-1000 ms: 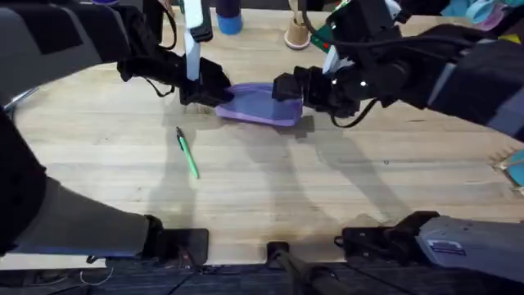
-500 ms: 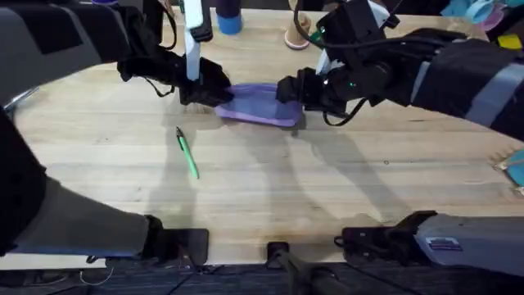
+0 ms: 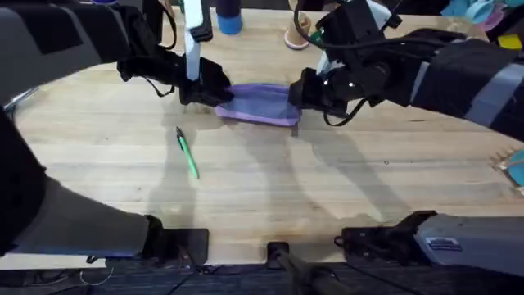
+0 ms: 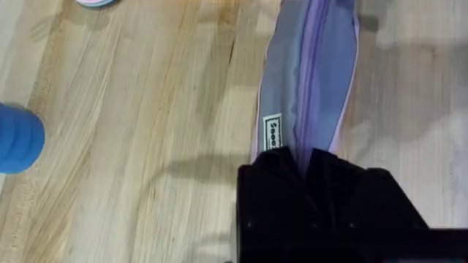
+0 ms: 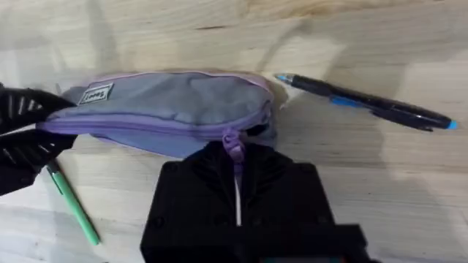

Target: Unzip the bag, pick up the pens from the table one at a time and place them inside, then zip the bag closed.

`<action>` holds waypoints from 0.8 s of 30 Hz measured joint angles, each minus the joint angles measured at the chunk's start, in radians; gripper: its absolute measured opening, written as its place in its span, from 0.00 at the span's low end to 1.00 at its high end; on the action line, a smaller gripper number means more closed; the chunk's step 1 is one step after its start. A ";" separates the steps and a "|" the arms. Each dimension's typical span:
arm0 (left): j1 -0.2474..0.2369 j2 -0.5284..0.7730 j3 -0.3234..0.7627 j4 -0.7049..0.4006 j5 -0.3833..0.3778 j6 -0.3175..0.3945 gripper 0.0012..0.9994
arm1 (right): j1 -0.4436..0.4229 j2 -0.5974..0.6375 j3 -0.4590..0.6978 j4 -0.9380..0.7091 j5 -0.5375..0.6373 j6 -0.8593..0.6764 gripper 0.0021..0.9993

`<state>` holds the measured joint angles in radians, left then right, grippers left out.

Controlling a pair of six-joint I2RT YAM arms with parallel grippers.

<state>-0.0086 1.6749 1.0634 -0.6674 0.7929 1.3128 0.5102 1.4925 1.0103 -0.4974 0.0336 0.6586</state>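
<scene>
The lavender bag [image 3: 260,103] lies at the far middle of the table [image 3: 270,180], with its grey-blue side [image 5: 168,102] showing in the right wrist view. My left gripper [image 3: 218,94] is shut on the bag's left end [image 4: 307,88]. At the bag's right end, my right gripper [image 3: 296,97] is shut on the purple zipper pull [image 5: 233,139]. The zipper line looks closed except for a small gap at the bag's right end, beyond the pull. A green pen [image 3: 187,153] lies loose on the table in front of the bag's left end. Beyond the bag's right end rests a dark pen [image 5: 365,104].
A blue cylinder [image 3: 229,20] and a small wooden piece [image 3: 296,34] stand behind the bag at the far edge. A teal object [image 3: 516,170] sits at the right edge. The near half of the table is bare wood.
My right gripper has shut on the zipper pull. The left gripper and the green pen have stayed put.
</scene>
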 joint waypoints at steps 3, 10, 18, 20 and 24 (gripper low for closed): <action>0.000 0.000 0.000 0.000 0.000 0.000 0.04 | 0.000 0.000 0.000 0.000 0.001 0.000 0.03; 0.000 0.000 0.000 0.002 0.001 0.000 0.04 | 0.000 -0.028 -0.007 -0.003 0.001 0.000 0.03; 0.000 0.000 0.000 -0.001 0.005 0.000 0.04 | 0.000 -0.133 -0.012 -0.007 0.009 0.000 0.03; 0.000 0.000 0.000 -0.002 0.008 0.000 0.04 | 0.000 -0.141 -0.012 -0.010 0.009 0.000 0.03; 0.000 0.000 0.000 -0.002 0.009 0.000 0.04 | 0.000 -0.142 -0.013 -0.011 0.009 0.000 0.03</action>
<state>-0.0090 1.6749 1.0634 -0.6689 0.8017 1.3128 0.5102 1.3510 0.9974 -0.5087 0.0425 0.6586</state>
